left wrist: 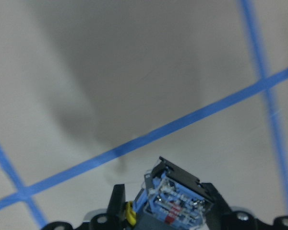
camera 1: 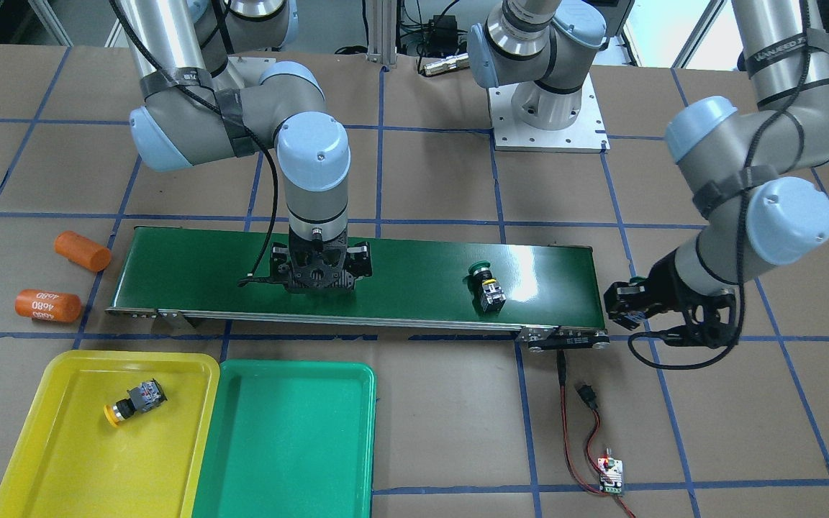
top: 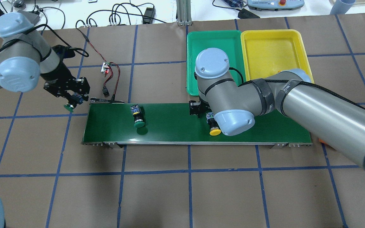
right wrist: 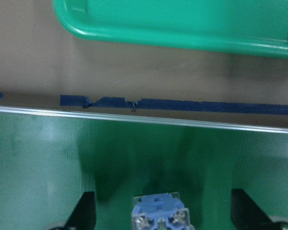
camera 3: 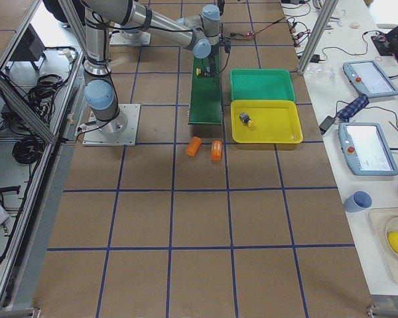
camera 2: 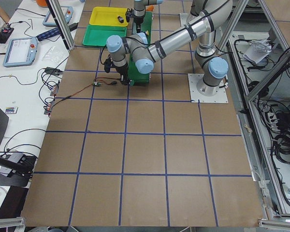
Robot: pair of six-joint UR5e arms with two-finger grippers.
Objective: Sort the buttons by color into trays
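Fingers (right wrist: 85, 212) of the right pincer (camera 1: 319, 278) stood spread wide, one on each side of a yellow-capped button (top: 213, 127) and touching it on neither side. That button rested on the conveyor belt (camera 1: 414, 277), a little off the belt's middle, with its cap pointing toward the belt's robot-side edge. The left pincer (top: 72, 100) was pinching a green-capped button (top: 69, 108) by its body, cap outermost beyond the fingertips, just off the belt's other end and over the brown paper of the table (top: 157, 196). On the belt, between that end and the right pincer, a second green-capped button (camera 1: 486, 286) lay on its side, well apart from both pincers. Beside the belt's long edge away from the robot, toward the end farther from the left pincer, sat the green tray (camera 1: 285, 446) and the yellow tray (camera 1: 55, 467), edge to edge, the green one nearer the belt's middle. A second yellow-capped button (camera 1: 135, 403) lay on its side in the yellow tray. Two orange cylinders (camera 1: 82, 250), one printed 4680, lay on the table just past the belt's end on the tray side. A small circuit board (camera 1: 610, 475) with red and black wires lay near the belt's corner at the left pincer's end.
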